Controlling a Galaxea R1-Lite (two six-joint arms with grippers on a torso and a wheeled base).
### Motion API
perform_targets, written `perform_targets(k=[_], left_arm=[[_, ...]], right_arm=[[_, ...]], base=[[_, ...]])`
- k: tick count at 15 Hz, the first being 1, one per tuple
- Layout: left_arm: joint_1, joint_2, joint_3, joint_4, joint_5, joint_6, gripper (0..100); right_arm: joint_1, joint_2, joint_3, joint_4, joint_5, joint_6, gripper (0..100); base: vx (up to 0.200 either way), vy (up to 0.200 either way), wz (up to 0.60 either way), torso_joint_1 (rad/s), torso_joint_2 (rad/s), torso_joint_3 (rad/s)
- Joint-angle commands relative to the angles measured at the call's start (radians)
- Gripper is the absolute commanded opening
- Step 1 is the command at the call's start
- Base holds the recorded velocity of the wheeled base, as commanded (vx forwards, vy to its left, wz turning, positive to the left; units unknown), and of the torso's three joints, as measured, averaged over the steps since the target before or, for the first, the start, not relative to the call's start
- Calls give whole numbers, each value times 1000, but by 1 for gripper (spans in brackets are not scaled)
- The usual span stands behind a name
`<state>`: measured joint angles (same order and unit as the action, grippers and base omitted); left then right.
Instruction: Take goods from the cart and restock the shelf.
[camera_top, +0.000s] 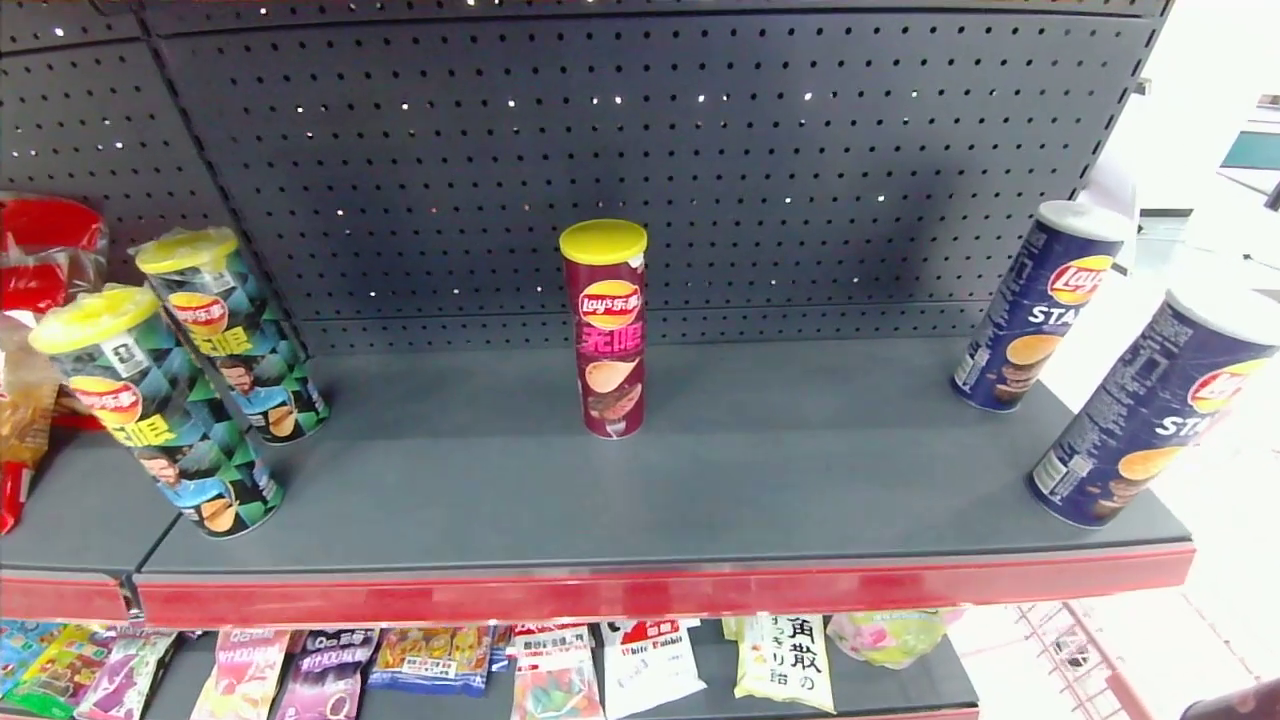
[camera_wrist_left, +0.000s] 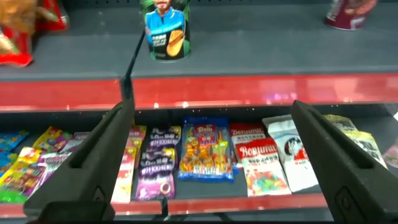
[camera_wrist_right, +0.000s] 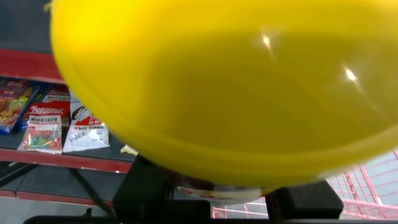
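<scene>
The shelf (camera_top: 760, 480) is a dark grey board with a red front edge, and the maroon can (camera_top: 605, 330) with a yellow lid stands upright near its middle. Behind the maroon can rises the perforated back panel (camera_top: 640, 150). Far to the right of the maroon can stand two blue cans (camera_top: 1040, 305) (camera_top: 1150, 410), one nearer the front edge. Far to the left of it stand two green cans (camera_top: 235, 335) (camera_top: 150, 410) with yellow lids, close to each other. Below the maroon can, on the lower board, lies a row of snack bags (camera_top: 640, 665). Below and to the right of it a part of the red wire cart (camera_top: 1080, 650) is seen.

The right end effector (camera_wrist_right: 217, 193) is clamped on the held can (camera_wrist_right: 217, 81), whose yellow lid faces the wrist camera; it is lower than the maroon can, in front of the snack bags. The left end effector (camera_wrist_left: 211, 106) has its fingers (camera_wrist_left: 93, 162) wide apart with nothing between them, facing the shelf's red edge below and left of the maroon can
</scene>
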<state>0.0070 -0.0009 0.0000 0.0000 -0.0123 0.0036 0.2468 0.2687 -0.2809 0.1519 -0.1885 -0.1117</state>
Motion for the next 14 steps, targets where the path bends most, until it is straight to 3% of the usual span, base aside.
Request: perform_targets(k=[1,9,11,12,13,14], left_arm=[[1,1,0,0,0,-1,100],[-7,27,0,0,0,6,100],[-10,25,-2,-2,-55,7,100],[-10,25,-12,-11,-95,38,100],[-21,53,-78,-20,-127,19,100],[-58,361,-397,-12,-163,-134,100]], right_arm=[[0,3,0,0,0,0,0],[2,-48,14,1,9,-3,0],[2,-117,37,1,9,-2,0],[-3,-126,42,1,11,-2,0],[0,-125,40,1,11,-2,0],[5,-112,37,0,14,0,0]], base=[[0,0,0,0,0,0],[0,0,0,0,0,0],[0,0,0,0,0,0],[0,0,0,0,0,0],[0,0,0,0,0,0],[0,0,0,0,0,0]])
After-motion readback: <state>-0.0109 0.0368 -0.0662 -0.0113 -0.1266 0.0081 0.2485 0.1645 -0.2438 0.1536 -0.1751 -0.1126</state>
